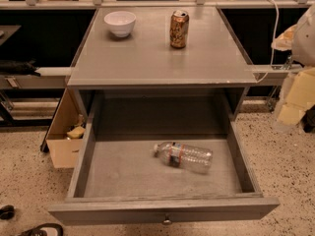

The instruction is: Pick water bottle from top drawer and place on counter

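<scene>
The water bottle (184, 156) lies on its side in the open top drawer (162, 208), right of the middle, with its white cap pointing left and its reddish-orange band around the middle. The drawer is pulled fully out toward me, and its small round knob is on the front panel. The grey counter (147, 53) is above and behind the drawer. My gripper (290, 113) shows as a blurred white and cream shape at the right edge. It is outside the drawer, off the cabinet's right side, well away from the bottle and holding nothing that I can see.
A white bowl (120, 22) stands at the counter's back left and a gold-brown drink can (179, 29) at its back middle. A tan cardboard box (61, 132) sits on the floor left of the cabinet. Dark objects (6, 212) lie on the floor at bottom left. A railing runs behind the counter.
</scene>
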Robot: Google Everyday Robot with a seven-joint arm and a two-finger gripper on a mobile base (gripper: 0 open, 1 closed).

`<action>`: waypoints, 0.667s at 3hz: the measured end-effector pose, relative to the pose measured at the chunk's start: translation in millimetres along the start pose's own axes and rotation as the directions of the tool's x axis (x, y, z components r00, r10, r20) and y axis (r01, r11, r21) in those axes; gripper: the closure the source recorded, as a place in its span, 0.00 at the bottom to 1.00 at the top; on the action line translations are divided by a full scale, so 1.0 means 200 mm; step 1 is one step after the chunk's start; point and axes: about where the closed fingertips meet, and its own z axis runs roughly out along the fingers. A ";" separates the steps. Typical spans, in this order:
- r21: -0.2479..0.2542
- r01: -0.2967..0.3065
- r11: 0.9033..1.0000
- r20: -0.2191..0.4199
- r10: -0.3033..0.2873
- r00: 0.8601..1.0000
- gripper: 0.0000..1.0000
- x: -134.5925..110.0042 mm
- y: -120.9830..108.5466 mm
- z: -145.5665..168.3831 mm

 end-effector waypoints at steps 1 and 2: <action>0.000 0.000 1.000 0.000 0.000 1.000 0.00 0.00 0.00 0.00; -0.003 0.023 1.000 0.016 -0.023 1.000 0.00 -0.02 -0.01 0.03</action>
